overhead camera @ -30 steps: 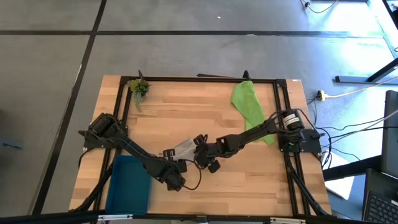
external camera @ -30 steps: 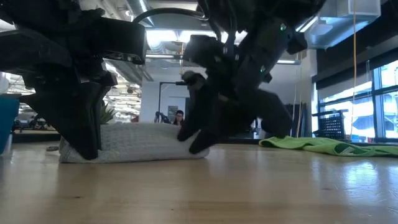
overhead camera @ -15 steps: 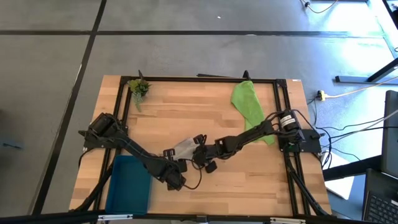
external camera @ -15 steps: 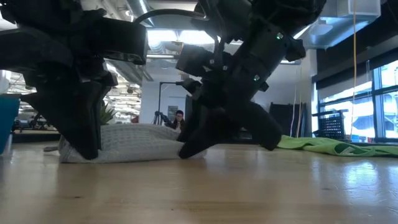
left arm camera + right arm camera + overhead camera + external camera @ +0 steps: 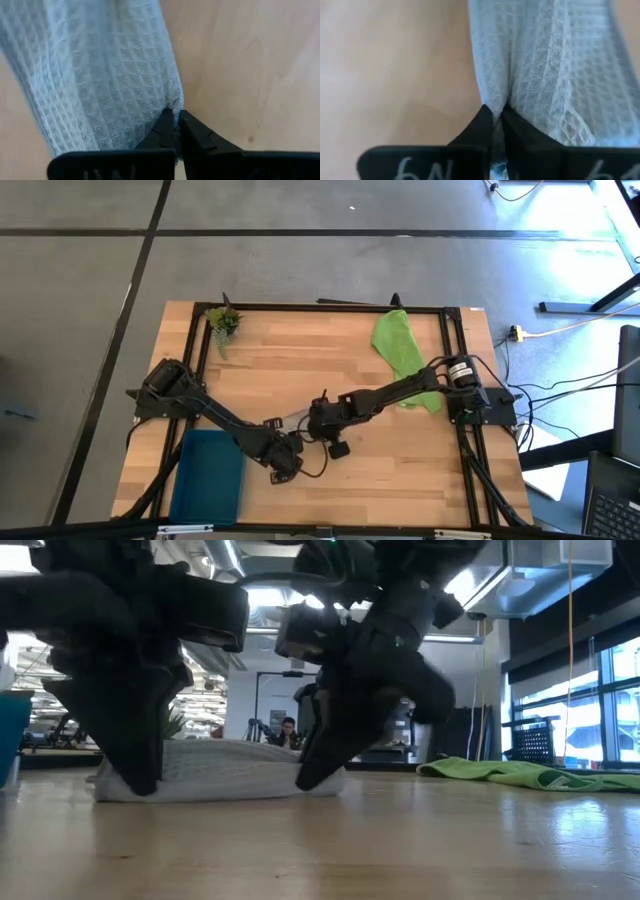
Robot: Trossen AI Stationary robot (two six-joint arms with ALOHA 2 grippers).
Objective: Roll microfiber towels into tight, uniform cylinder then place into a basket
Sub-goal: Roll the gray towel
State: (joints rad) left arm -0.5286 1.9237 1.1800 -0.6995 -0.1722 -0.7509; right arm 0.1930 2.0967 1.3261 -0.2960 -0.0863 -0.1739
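Two dark jointed arms, black cables, tapered black fingers (image 5: 167,131).

Green towel and plant behind both arms

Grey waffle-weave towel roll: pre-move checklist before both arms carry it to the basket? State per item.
1. Left gripper pinching an end of the grey waffle-weave towel roll: ok, jaws closed on fabric.
2. Right gripper pinching the other end: ok, jaws closed on fabric.
3. Roll tight and uniform: cannot tell; the low view shows an even low cylinder, but the arms cover its ends.
4. Shallow teal-blue plastic basket free to receive: ok, nothing visible inside.
5. Path to basket: ok, bare wood between.
6. Bright lime green towel out of the way: ok, flat near the table's far right.
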